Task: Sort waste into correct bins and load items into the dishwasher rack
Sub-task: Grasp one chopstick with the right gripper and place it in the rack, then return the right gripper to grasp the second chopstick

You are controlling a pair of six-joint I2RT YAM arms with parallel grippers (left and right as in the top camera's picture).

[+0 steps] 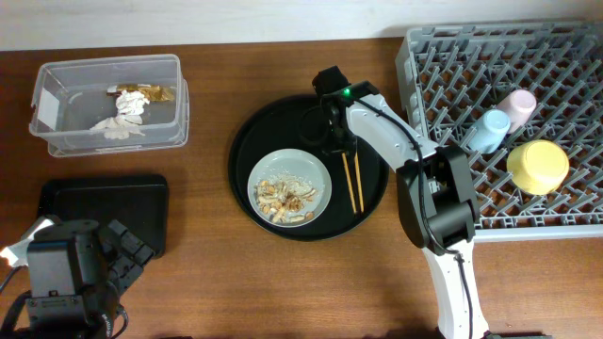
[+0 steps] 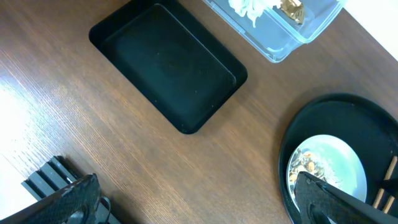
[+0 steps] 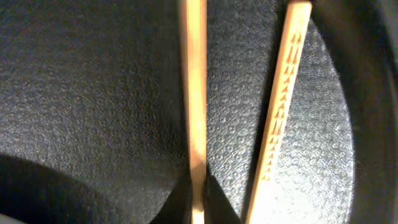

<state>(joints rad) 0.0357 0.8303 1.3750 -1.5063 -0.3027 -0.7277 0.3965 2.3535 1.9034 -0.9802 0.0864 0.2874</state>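
R pincer (image 3: 199, 200) is reaching down into round black tray (image 1: 243, 141), jaws closing together on one chopstick (image 3: 195, 93) near its upper end; second chopstick (image 3: 280, 106) is lying just beside it, free, angling slightly away. L pincer (image 2: 196, 210) is hovering high over counter (image 1: 283, 282) at front-left w/ jaws standing wide apart, gripping nothing. Grey-green plate (image 1: 303, 168) is sitting inside the round tray, left of the chopsticks, carrying beige-brown food scraps (image 1: 283, 198) piled toward its front half. Clear plastic box (image 1: 57, 99) is sitting at back-left of counter, holding crumpled white paper (image 1: 122, 121) and gold-brown wrapper (image 1: 160, 93). Shallow black rectangular tray (image 1: 104, 202) is lying near front of the box, w/ L arm overlapping its front edge in overhead view. Dishwasher rack (image 1: 443, 56) is taking up right side; light blue cup (image 1: 487, 130) and pale pink cup (image 1: 516, 104) are standing side by side in it, touching or nearly so, w/ yellow bowl (image 1: 538, 167) just in front of them.
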